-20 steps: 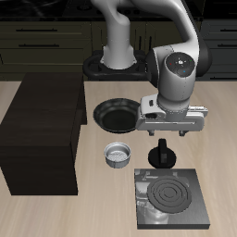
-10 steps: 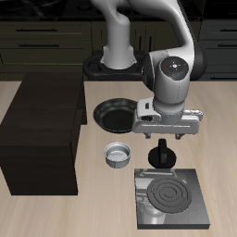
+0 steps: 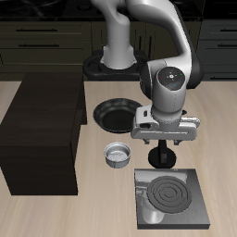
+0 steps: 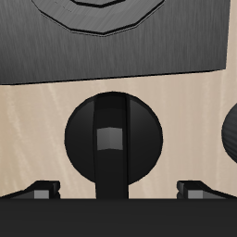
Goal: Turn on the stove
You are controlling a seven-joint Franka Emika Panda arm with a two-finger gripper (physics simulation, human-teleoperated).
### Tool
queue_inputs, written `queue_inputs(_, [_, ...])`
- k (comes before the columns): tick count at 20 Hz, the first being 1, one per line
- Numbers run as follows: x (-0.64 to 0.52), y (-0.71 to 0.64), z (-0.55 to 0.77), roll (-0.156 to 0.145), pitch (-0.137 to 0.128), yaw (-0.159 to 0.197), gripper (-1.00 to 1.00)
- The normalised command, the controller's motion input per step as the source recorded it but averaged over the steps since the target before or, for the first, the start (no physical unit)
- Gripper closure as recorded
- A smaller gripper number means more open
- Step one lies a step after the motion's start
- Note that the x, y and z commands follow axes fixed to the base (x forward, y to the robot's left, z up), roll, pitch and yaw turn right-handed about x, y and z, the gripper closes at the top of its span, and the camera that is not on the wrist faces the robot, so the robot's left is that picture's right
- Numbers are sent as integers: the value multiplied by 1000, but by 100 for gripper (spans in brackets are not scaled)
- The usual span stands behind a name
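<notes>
Stove (image 3: 173,196), a flat dark-grey slab with grey spiral coil, lies near the table's front edge; the wrist view alone shows the wide-spread gripper (image 4: 113,190) over a round black stove knob (image 4: 113,139).

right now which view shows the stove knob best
The wrist view: the knob fills the middle, round and black with its raised bar plain, framed by the hand. In the exterior view the knob is small and half hidden under the hand, just behind the stove.
</notes>
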Motion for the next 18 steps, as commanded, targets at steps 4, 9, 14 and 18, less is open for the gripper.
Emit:
queue_inputs(4, [-66,11,-157,-2,-13,-13,-100])
queue_inputs(9, [-90,23,-139,6,-8,-2,-100])
queue_inputs(14, [-49,-29,-238,7,32,-10,-100])
queue_inputs(18, [-133,-9,-246,6,8,12,-100])
